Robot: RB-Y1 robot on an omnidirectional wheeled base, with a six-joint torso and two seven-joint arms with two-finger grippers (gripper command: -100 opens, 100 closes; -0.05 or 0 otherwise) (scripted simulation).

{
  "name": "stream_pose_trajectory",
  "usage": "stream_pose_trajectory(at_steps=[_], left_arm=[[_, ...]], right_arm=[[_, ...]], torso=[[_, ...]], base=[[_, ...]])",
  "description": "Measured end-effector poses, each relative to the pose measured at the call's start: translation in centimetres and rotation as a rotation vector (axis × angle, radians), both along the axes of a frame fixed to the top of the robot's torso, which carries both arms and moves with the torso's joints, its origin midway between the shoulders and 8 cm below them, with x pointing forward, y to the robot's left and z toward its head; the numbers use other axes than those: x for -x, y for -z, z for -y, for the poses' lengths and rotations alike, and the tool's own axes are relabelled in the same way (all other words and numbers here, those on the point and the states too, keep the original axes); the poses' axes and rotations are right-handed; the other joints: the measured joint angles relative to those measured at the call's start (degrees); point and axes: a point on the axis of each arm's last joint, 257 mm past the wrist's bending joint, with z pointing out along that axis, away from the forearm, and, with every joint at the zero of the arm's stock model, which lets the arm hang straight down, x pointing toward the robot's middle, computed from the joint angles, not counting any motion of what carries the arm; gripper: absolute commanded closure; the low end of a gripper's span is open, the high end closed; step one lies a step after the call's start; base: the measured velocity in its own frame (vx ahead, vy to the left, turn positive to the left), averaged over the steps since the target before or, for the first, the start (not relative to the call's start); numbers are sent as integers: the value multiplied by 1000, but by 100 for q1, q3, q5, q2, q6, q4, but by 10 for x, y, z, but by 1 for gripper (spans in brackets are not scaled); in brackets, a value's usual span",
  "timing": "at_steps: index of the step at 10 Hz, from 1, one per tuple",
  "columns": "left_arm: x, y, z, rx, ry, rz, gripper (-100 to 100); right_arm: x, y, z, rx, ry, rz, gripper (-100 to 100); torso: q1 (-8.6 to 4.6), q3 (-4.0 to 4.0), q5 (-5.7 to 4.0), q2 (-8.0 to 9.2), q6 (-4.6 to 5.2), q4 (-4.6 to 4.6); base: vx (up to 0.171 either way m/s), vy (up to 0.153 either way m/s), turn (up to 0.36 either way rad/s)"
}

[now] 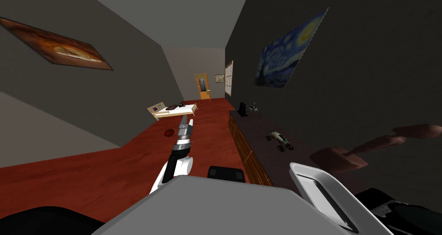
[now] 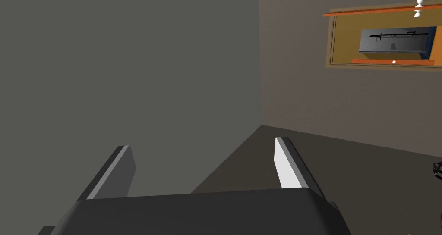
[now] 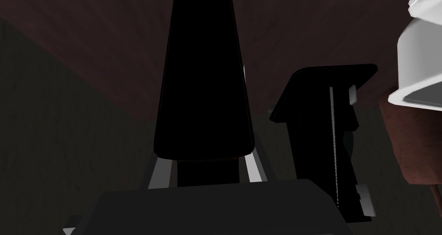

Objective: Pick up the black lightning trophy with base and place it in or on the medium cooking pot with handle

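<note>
Red floorboards run down a long room, and a dark counter lines the wall on my right, with a toy rover standing partway along it. At the counter's near end sits a reddish-brown vessel with a long handle, which I take for the pot. The right wrist view gives the grip: the right jaws are clenched on the narrow foot of a black tapering thing, which I judge to be the trophy, their blades pressing its two sides. Gripping it low, I think, leaves the wider body free to go into the pot first. Just beside it stands a second black block; I cannot tell what it is. A reddish-brown edge near the trophy in that view suggests the pot is close. The head view adds the layout, with the pot's handle pointing off to the right. The left jaws are released and empty, that arm stretched forward over the floor, likely parked out of the way
</note>
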Motion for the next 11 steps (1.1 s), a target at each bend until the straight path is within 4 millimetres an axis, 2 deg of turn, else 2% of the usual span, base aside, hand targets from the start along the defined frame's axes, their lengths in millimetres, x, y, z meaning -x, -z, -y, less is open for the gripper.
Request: stream_pose_trajectory(at_steps=[2, 3, 4, 5, 8, 11], left_arm=[[0, 0, 0, 0, 0, 0, 0], [0, 0, 0, 0, 0, 0, 0], [0, 0, 0, 0, 0, 1, 0], [0, 0, 0, 0, 0, 1, 0], [0, 0, 0, 1, 0, 0, 0], [0, 0, 0, 0, 0, 0, 0]], right_arm=[[-16, -2, 2, -6, -70, -2, 100], [-23, -4, 4, -8, -98, -4, 100], [-24, -4, 3, -10, -100, -3, 0], [-24, -4, 3, -10, -100, -2, 100], [-5, -1, -15, -42, -82, -8, 100], [18, 4, -36, -82, -44, -14, 100]], torso=[[1, -7, 8, -12, -8, -3], [7, -7, 11, -10, -15, -4], [7, 7, 15, 18, -23, 0], [7, 18, 16, 37, -20, 4], [109, 26, -18, 45, 42, 9], [86, 14, -31, 25, 53, 3]], base=[[196, -16, -363], [65, 6, -46], [13, 2, 11], [53, 131, -165], [106, 222, -177], [159, 156, -184]])
